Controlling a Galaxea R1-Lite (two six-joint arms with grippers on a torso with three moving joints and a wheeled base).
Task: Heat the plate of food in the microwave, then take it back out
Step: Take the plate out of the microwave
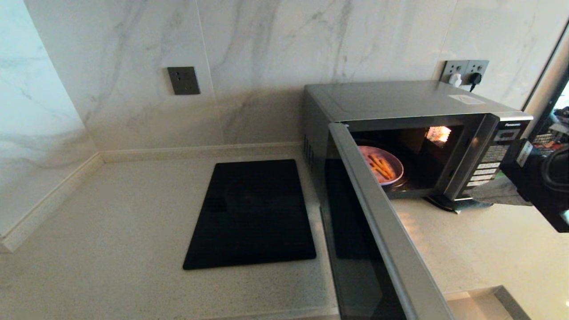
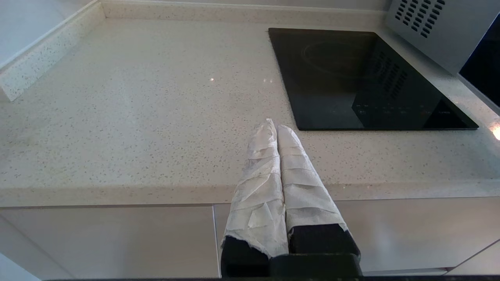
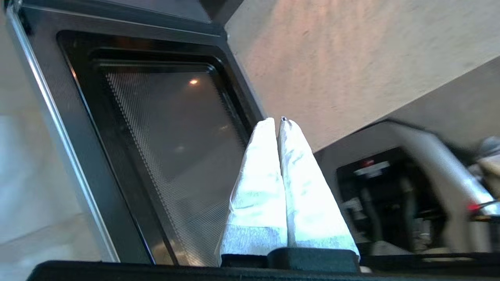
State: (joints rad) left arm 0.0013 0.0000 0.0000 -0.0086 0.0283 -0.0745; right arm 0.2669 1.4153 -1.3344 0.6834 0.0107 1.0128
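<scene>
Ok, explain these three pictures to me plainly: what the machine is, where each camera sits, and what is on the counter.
This is a two-armed robot standing at a kitchen counter. The wide picture comes from a camera on its head, looking down. There the microwave stands with its door swung open and its inside lit, and the plate of food sits inside. Left of it lies a flat black cooktop.

The other two pictures come from cameras on the wrists, looking along the fingers. The left hand is shut and holds nothing, near the counter's front edge. The right hand is also shut and empty, with the inner side of the microwave door beside it. Both hands have white wrapping on their fingers.
</scene>
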